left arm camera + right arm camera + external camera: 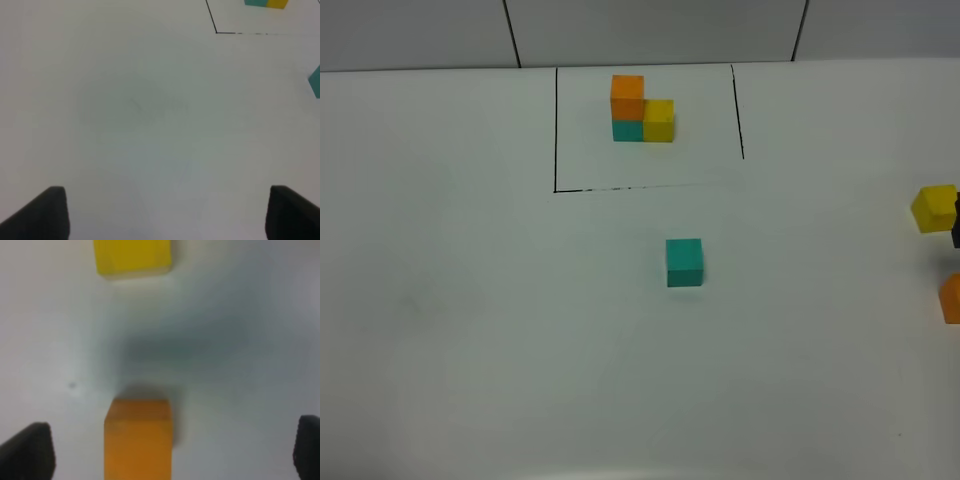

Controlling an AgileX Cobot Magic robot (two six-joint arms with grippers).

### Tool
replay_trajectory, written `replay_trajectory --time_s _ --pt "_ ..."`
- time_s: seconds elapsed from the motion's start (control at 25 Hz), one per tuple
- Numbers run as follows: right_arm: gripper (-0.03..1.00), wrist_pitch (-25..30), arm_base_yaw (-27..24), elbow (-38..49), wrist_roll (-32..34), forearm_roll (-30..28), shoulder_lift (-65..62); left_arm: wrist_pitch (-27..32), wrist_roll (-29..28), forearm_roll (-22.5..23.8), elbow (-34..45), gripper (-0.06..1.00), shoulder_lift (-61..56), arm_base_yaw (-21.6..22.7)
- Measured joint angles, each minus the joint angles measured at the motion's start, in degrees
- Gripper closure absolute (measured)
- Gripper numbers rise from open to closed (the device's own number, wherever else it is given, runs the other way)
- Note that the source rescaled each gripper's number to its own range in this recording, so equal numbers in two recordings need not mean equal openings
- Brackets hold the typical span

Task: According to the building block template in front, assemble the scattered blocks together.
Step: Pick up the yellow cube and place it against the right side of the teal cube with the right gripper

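My right pincer [172, 447] hangs spread wide over the orange cube [137, 440], the yellow cube [132, 257] just beyond; my left pincer [165, 210], also spread, holds nothing. The teal cube [684, 262] sits alone on the surface [470, 330]; farther back, the template [642, 108] stands inside black lines [556, 130].

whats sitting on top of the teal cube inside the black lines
An orange cube sits directly on the teal cube; a yellow cube stands beside it. The teal cube's top face is covered and cannot be seen.
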Motion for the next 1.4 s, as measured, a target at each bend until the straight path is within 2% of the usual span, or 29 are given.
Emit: replay_trajectory --time_s 0.24,0.6,1.16,1.28,1.36,1.4 --pt "-0.03 1.3 0.0 -8.4 -3.2 0.1 8.7 0.0 0.0 0.0 0.0 0.15 0.0 0.0" --pt "-0.03 4.7 0.0 -19.4 -10.1 5.2 19.0 0.0 0.0 0.0 0.0 0.15 0.0 0.0" --pt "-0.02 1.2 0.0 -21.1 -11.9 6.5 24.2 0.0 0.0 0.0 0.0 0.15 0.0 0.0" --pt "0.09 1.1 0.0 -21.1 -11.9 7.6 24.9 0.0 0.0 0.0 0.0 0.15 0.0 0.0" --pt "0.3 1.3 0.1 -21.1 -11.9 8.0 25.0 0.0 0.0 0.0 0.0 0.15 0.0 0.0" --pt "0.45 1.6 0.2 -21.1 -12.0 8.0 25.0 0.0 0.0 0.0 0.0 0.15 0.0 0.0"
